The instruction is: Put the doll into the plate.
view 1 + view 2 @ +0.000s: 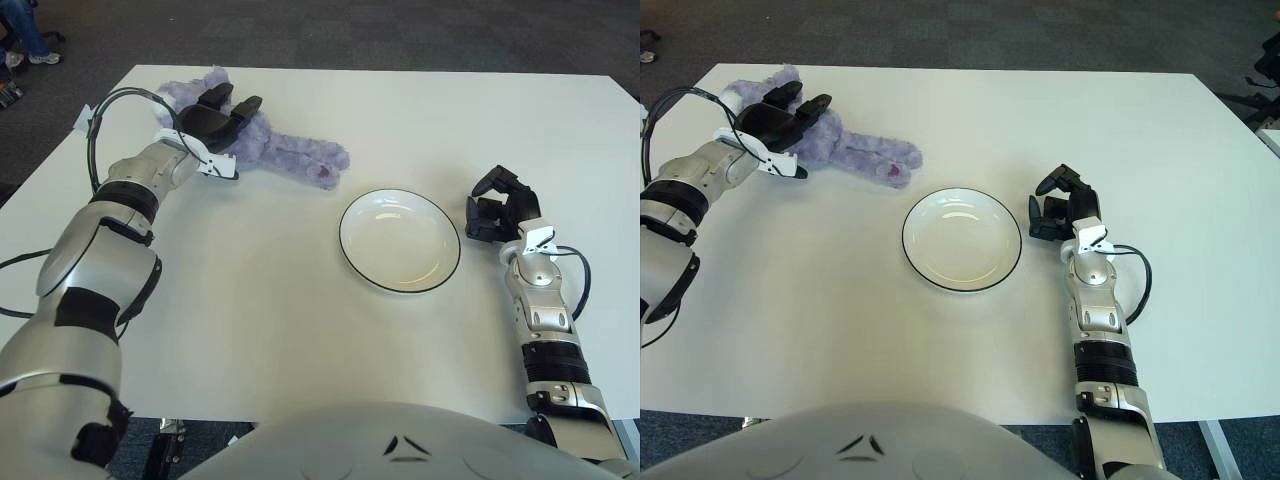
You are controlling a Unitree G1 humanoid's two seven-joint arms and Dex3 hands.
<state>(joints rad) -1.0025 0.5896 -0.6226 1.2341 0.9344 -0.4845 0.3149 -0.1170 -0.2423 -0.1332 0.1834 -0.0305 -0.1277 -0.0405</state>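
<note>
A purple plush doll [292, 153] lies on the white table at the far left. My left hand [222, 112] reaches over its body with the black fingers [245, 105] stretched out on top of it, not closed around it. The hand hides part of the doll. A white plate [443, 272] with a thin dark rim sits empty at the middle of the table, to the right of the doll and nearer to me. My right hand [500, 212] shows just right of the plate, its fingers curled and holding nothing.
The white table [300, 340] has its far edge just behind the doll, with dark carpet [400, 30] beyond. A black cable [100, 120] loops by my left wrist. Another cable [578, 275] loops by my right forearm.
</note>
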